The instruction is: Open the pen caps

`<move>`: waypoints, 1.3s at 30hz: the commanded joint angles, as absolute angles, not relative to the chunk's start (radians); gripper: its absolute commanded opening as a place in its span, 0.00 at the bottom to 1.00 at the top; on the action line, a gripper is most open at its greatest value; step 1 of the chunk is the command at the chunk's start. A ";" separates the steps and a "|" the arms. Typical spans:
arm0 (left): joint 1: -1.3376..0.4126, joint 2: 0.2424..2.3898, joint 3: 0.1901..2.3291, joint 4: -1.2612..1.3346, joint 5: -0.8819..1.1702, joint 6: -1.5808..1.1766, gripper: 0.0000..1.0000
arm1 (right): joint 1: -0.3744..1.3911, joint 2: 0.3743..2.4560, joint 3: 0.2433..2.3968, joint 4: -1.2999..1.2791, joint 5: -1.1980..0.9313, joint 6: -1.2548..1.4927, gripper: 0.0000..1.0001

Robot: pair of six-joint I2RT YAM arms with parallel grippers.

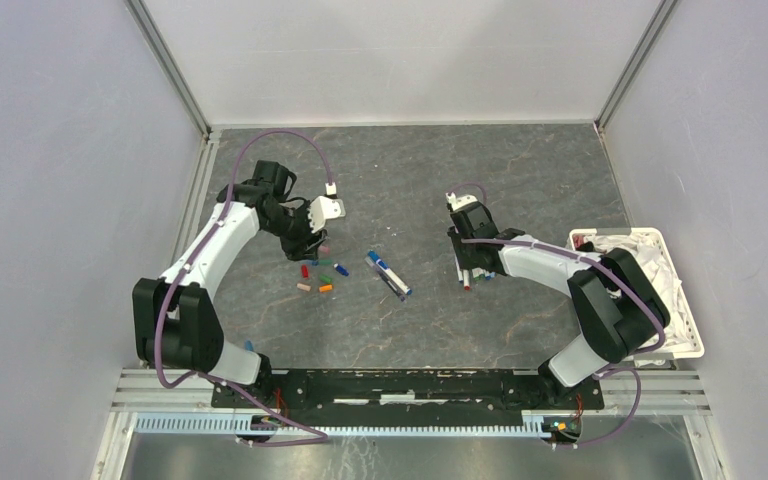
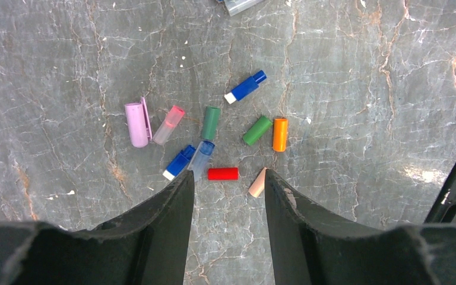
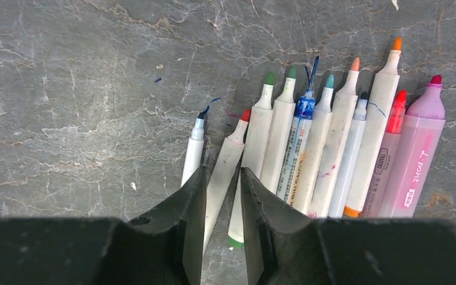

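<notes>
caps (image 2: 211, 122): loose cluster on table (image 2: 362, 89), off the pens; pink, green, blue, orange, red.
L claw (image 2: 228, 189): stood mid-wide, nothing btwn fingers; red cap (image 2: 222, 173) lay just ahead of the gap.
pens (image 3: 309, 154): row side by side on table, tips bare, at R claw.
R claw (image 3: 222, 178): narrow, fingers straddled red-tip pen (image 3: 228, 151); couldn't tell if pads touched it.
stray pens (image 1: 388, 273): mid-table, btwn arms.

Bright even overhead light, soft short shadows beside the pen caps (image 2: 222, 173), faint glare on the tabletop (image 2: 421, 175)
</notes>
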State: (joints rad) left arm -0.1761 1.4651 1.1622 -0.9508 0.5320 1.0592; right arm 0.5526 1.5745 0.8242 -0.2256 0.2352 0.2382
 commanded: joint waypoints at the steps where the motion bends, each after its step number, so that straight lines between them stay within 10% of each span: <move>1: -0.179 1.433 1.197 -0.983 0.563 1.017 0.54 | 0.555 1.540 0.813 -0.199 0.272 0.238 0.32; 12: -0.175 1.421 1.236 -0.989 0.582 0.969 0.54 | 0.577 1.425 0.844 -0.210 0.267 0.256 0.29; 22: -0.149 1.422 1.368 -1.045 0.498 0.903 0.56 | 0.794 1.566 0.949 -0.190 0.161 0.218 0.46; 28: -0.135 1.387 1.364 -1.036 0.477 0.893 0.66 | 0.862 1.667 0.999 -0.167 0.118 0.216 0.45; 30: -0.135 1.388 1.362 -1.042 0.485 0.889 0.95 | 0.868 1.691 1.011 -0.169 0.110 0.213 0.45; 39: -0.135 1.393 1.364 -1.047 0.518 0.876 1.00 | 0.876 1.713 1.023 -0.161 0.108 0.218 0.45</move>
State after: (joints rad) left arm -0.1387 1.4174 1.3350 -1.0412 0.4927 0.9150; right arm 0.8688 1.7123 0.9813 -0.1856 0.1051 0.2214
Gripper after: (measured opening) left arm 0.988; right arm 0.443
